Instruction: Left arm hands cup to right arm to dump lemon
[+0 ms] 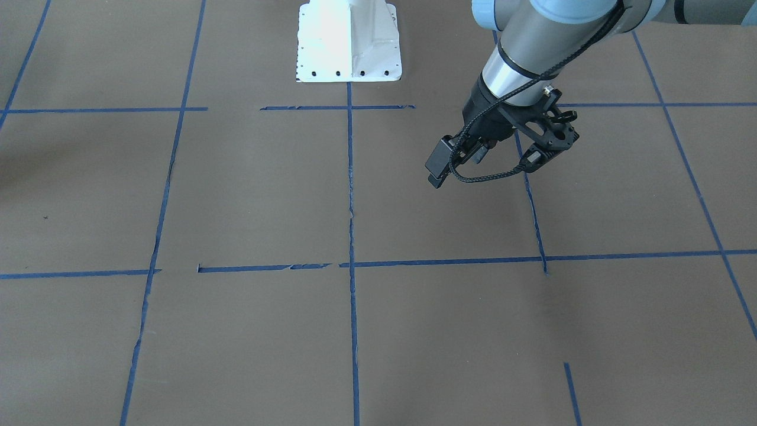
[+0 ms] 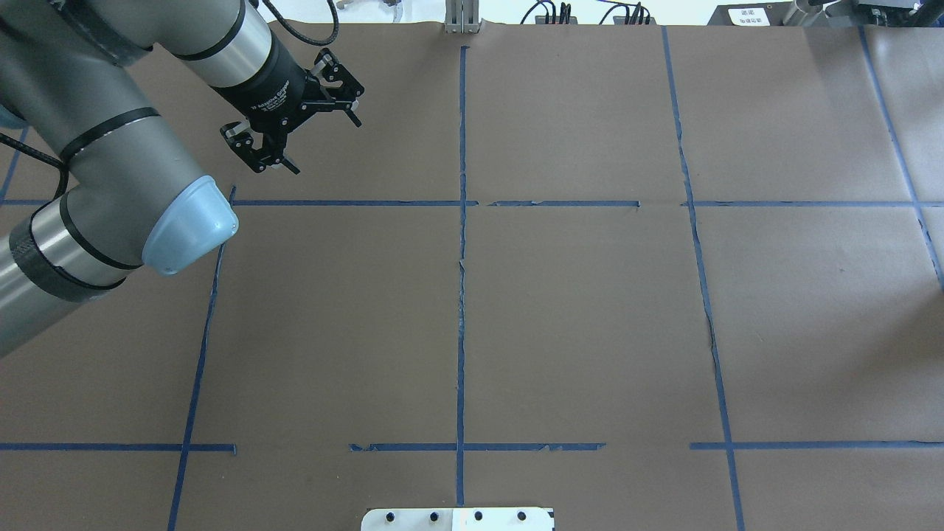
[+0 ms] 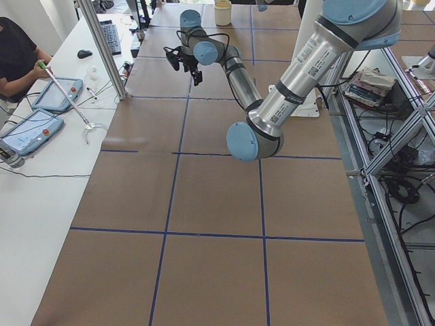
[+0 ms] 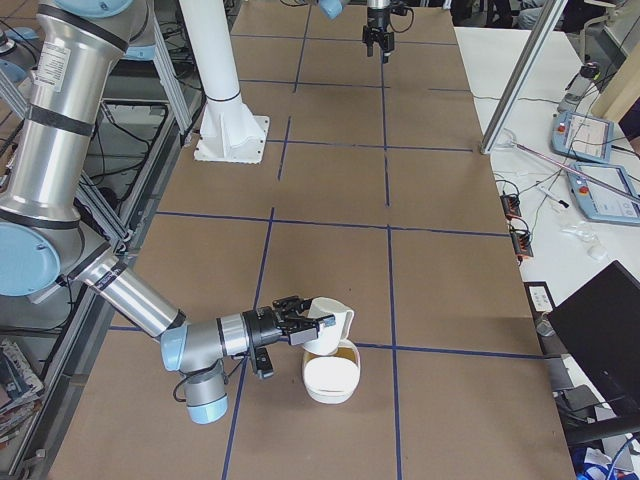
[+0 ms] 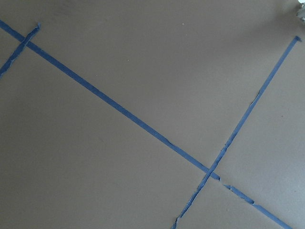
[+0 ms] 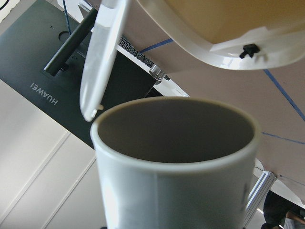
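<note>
The thick grey tubular left arm (image 2: 110, 147) hangs its black open-frame left gripper (image 2: 313, 136) over matte brown paper (image 2: 590, 332), jaws spread wide, holding nothing. Rightward, the glossy white cylindrical mug (image 4: 335, 322) tilts at the slim right gripper (image 4: 303, 322) above a rounded white bowl (image 4: 325, 392); that gripper clamps it.

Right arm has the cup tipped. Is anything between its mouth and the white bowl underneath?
Nothing visible does. In the right-side view the cup hangs tilted at the right gripper just above the white bowl, with only open air between them. The wrist view also shows no object between cup mouth and bowl rim.
</note>
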Robot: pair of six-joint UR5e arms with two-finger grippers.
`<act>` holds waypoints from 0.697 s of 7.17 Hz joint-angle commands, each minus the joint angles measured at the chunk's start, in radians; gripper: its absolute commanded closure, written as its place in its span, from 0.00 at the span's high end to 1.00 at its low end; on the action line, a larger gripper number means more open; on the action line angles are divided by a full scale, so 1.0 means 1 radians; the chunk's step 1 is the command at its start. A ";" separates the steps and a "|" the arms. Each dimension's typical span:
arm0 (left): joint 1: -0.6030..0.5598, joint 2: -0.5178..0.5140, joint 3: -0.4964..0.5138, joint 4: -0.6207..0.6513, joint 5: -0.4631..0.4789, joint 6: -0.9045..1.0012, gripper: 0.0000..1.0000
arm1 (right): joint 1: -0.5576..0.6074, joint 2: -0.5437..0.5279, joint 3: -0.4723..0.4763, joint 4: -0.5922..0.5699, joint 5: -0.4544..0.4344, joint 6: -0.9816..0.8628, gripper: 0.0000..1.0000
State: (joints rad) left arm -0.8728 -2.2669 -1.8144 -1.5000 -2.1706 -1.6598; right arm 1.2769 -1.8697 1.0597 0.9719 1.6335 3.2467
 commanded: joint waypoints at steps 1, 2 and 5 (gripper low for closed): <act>-0.002 0.000 0.000 0.001 0.000 0.002 1.00 | 0.004 0.006 0.011 0.004 0.000 0.025 0.08; -0.002 0.000 -0.002 0.000 0.000 0.002 1.00 | 0.004 0.021 0.046 -0.002 0.012 -0.069 0.06; -0.003 0.007 -0.006 0.000 0.000 0.003 1.00 | -0.005 0.081 0.069 -0.096 0.078 -0.537 0.06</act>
State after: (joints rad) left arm -0.8753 -2.2608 -1.8192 -1.5002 -2.1716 -1.6573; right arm 1.2748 -1.8214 1.1199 0.9208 1.6729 2.8753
